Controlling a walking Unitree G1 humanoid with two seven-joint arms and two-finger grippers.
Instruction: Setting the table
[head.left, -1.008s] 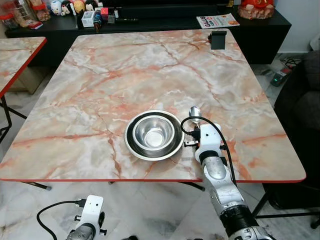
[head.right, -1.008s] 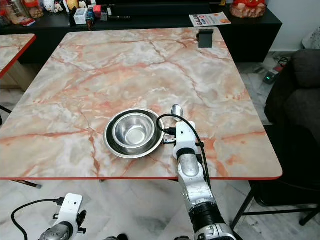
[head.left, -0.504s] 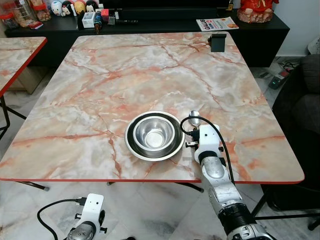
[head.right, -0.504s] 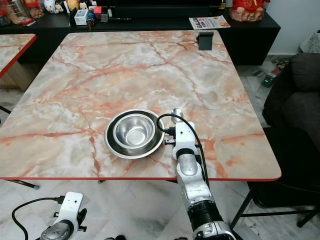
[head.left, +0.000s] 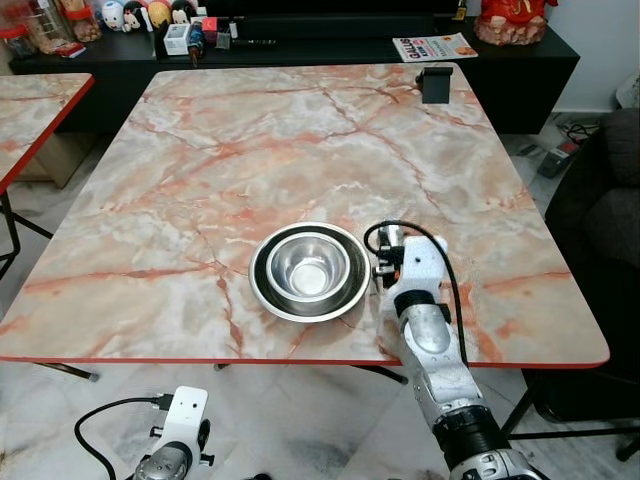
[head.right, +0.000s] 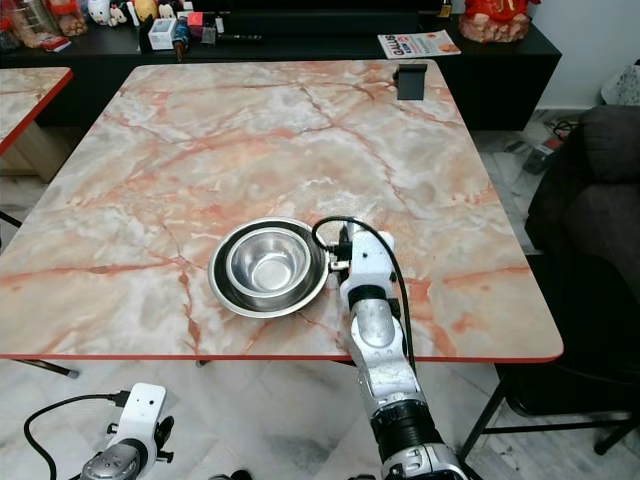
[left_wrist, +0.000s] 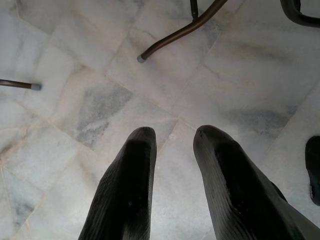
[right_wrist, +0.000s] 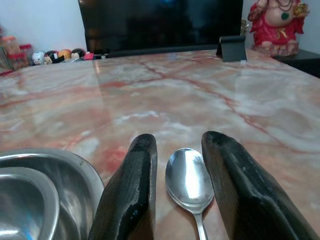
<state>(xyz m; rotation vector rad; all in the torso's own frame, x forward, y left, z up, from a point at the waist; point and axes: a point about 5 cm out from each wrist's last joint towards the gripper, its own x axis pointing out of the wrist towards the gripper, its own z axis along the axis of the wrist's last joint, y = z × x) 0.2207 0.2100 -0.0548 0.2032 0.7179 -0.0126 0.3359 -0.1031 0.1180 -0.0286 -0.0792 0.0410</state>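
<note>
A steel bowl (head.left: 308, 268) sits inside a steel plate (head.left: 262, 291) near the front edge of the marble table (head.left: 250, 150). Just right of the plate a metal spoon (right_wrist: 187, 175) lies flat on the marble. My right gripper (right_wrist: 175, 137) is low over the table, open, with one finger on each side of the spoon's bowl and a gap showing only on the left. In the eye views its white wrist (head.left: 415, 268) covers most of the spoon. My left gripper (left_wrist: 172, 131) hangs open below the table, over the tiled floor.
A small black stand (head.left: 436, 82) is at the table's far right edge. Behind it a dark sideboard (head.left: 300, 45) carries a magazine (head.left: 433, 47), toys and a red figurine (head.left: 513, 18). A second marble table (head.left: 30, 110) is at left, a dark sofa (head.left: 605, 190) at right.
My right gripper has risen a little and moved forward, so its fingers now straddle the spoon and the wrist hides most of it. The left arm has stayed put.
</note>
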